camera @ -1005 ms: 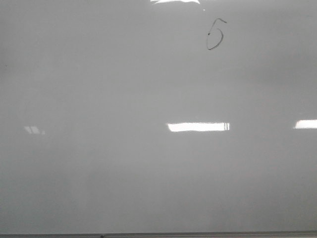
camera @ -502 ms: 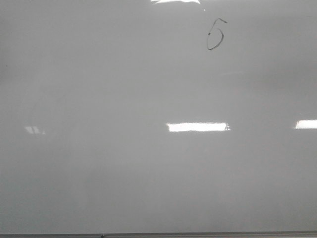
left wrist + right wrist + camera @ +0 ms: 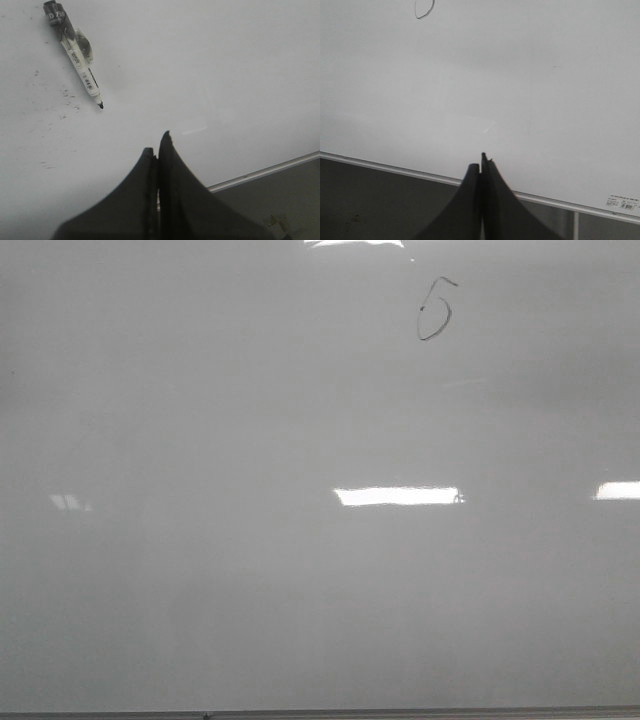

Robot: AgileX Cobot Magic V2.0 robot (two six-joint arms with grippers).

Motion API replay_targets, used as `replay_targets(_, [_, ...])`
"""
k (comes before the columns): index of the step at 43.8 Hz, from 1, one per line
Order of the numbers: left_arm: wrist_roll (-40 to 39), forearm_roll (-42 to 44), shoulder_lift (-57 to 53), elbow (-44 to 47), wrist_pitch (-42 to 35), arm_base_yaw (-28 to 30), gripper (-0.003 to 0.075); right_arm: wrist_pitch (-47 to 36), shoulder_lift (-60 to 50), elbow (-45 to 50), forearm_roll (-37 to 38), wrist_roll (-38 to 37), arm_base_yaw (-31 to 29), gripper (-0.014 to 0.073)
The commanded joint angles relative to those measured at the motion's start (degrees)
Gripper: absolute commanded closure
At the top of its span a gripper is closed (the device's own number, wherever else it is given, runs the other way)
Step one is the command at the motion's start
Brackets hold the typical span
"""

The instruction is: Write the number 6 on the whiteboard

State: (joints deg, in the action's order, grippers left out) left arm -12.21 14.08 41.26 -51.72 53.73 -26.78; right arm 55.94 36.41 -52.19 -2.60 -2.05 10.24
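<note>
Fingers (image 3: 151,165) of both arms are pressed closed and empty, the thin dark hand-drawn number 6 (image 3: 435,310) lying well beyond the right fingers (image 3: 481,167) on the glossy pale whiteboard (image 3: 250,570), whose hooked top risks reading as 5.

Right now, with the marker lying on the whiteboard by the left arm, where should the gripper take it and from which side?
Grip the marker mid-barrel, on the white labelled section, clear of the bare tip. It lies flat on the whiteboard, so come straight down at the board with the fingers across its long axis. The left gripper is shut and would need opening first. A bulge beside the barrel near the dark end looks awkward to pinch.
</note>
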Motion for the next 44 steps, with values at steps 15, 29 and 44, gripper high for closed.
replay_targets(15, [0.2,0.4,-0.8,-1.3,-4.1,-0.6,0.0741,-4.1,0.1,-1.3,0.4,0.4,-0.2,0.0662])
replay_targets(29, [13.0,-14.5,-13.9,10.3,-19.9,17.0,0.0741,-4.1,0.1,-1.3,0.4,0.4,-0.2,0.0662])
replay_targets(44, [16.3,-16.5,-32.6,36.0,-44.3,30.2,0.0741,-4.1,0.1,-1.3,0.4,0.4,-0.2,0.0662])
